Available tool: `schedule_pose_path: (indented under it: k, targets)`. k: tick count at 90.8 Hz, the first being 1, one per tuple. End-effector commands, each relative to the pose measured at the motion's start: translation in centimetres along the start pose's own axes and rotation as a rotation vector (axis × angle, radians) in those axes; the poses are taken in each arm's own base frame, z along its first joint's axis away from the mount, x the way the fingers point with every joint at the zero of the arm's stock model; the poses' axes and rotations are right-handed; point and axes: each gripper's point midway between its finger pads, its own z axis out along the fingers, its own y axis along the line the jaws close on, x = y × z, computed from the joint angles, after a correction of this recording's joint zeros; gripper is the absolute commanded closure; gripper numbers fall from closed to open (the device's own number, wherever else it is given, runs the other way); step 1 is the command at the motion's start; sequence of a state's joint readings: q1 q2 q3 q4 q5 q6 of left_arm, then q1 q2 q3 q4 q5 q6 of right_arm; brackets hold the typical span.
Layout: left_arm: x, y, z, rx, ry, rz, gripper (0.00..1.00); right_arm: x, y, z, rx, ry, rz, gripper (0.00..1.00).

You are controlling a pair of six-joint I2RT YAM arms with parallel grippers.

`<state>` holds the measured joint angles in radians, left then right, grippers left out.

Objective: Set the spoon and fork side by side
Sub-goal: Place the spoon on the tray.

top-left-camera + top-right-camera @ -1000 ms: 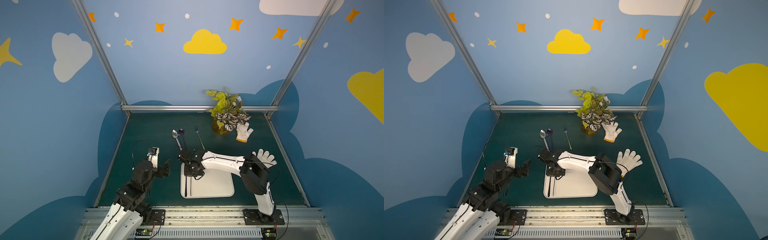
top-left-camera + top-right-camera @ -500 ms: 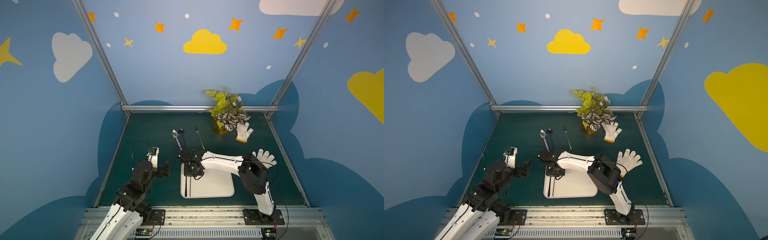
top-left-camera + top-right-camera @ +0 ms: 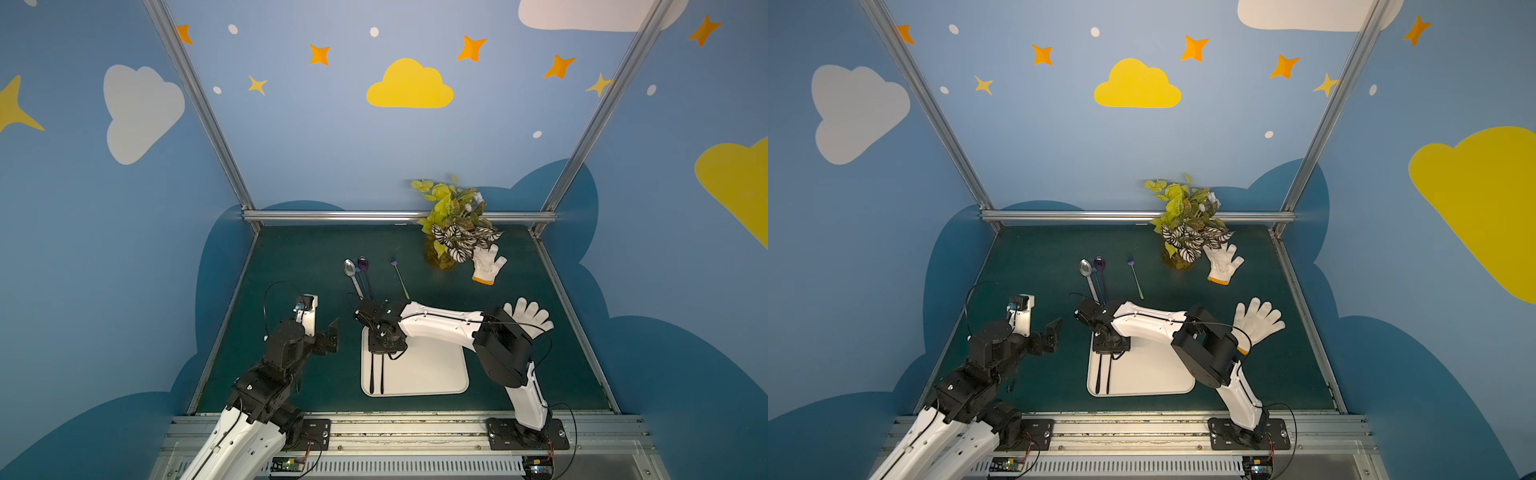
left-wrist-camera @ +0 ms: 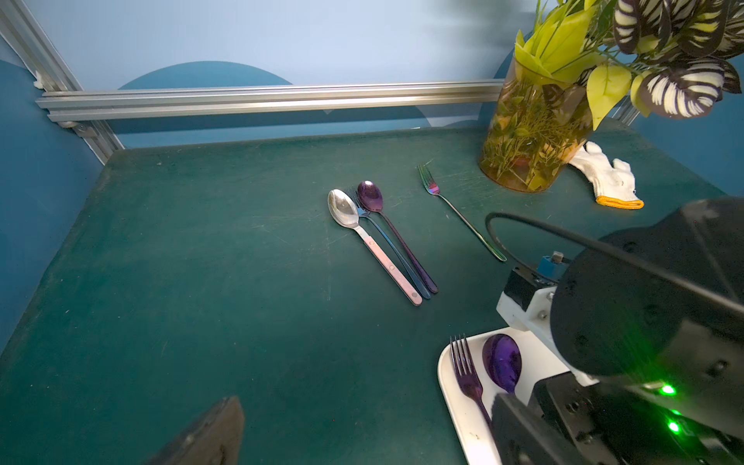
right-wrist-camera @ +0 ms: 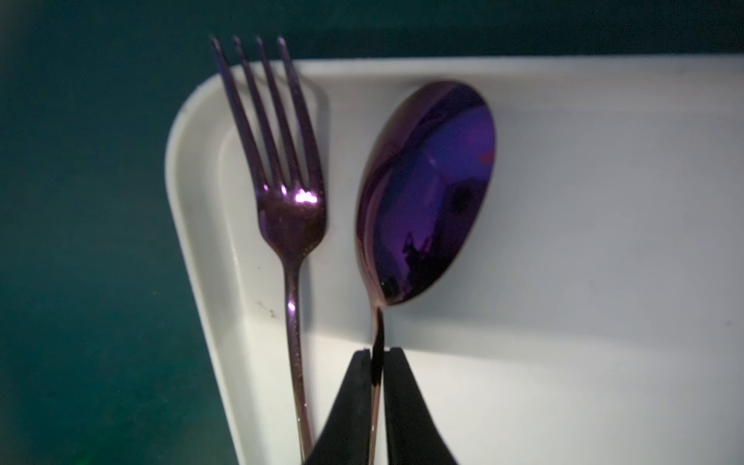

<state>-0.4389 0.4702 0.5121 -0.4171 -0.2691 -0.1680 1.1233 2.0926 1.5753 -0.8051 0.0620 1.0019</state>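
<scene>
A purple spoon (image 5: 426, 193) and a purple fork (image 5: 290, 209) lie side by side along the left edge of a white tray (image 5: 563, 241), heads pointing away from the robot. In both top views their dark handles show on the tray (image 3: 432, 374), fork (image 3: 372, 374) to the left of spoon (image 3: 381, 374). My right gripper (image 5: 376, 362) is shut on the spoon's handle just behind the bowl, low over the tray (image 3: 1142, 374). My left gripper (image 3: 328, 332) hangs open and empty over the mat to the left of the tray.
Behind the tray lie a silver spoon (image 3: 350, 268), a dark fork and a purple spoon (image 3: 363, 262) bunched together, and a rainbow fork (image 3: 398, 276) apart. A vase of leaves (image 3: 444, 249) and two white gloves (image 3: 488, 266) (image 3: 530, 316) sit at the right.
</scene>
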Motion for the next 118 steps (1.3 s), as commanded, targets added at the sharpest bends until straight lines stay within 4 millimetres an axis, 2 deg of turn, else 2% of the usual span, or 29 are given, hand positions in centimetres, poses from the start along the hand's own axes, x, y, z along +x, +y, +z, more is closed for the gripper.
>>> schedule_pose_path:
  k: [1,28,56,76,89,118]
  targets:
    - [0.0,0.2,0.0,-0.009,-0.009,-0.005,0.0,0.2,-0.3,-0.2,0.034,0.004,-0.025,0.86]
    - [0.0,0.2,0.0,-0.013,-0.011,-0.005,0.0,-0.2,0.1,-1.2,0.015,-0.016,-0.038,0.74]
    - [0.0,0.2,0.0,-0.011,-0.011,-0.003,0.0,-0.9,0.0,-3.4,-0.005,-0.043,-0.029,0.65]
    - [0.0,0.2,0.0,-0.009,-0.01,-0.002,0.0,-1.2,0.4,-3.3,-0.03,-0.034,-0.014,0.64]
    - [0.0,0.2,0.0,-0.009,-0.01,-0.001,0.0,-1.0,0.8,-2.4,-0.047,-0.011,-0.006,0.68]
    - [0.0,0.2,0.0,-0.01,-0.012,0.0,0.0,-0.5,0.2,-1.0,-0.041,0.029,0.032,0.71]
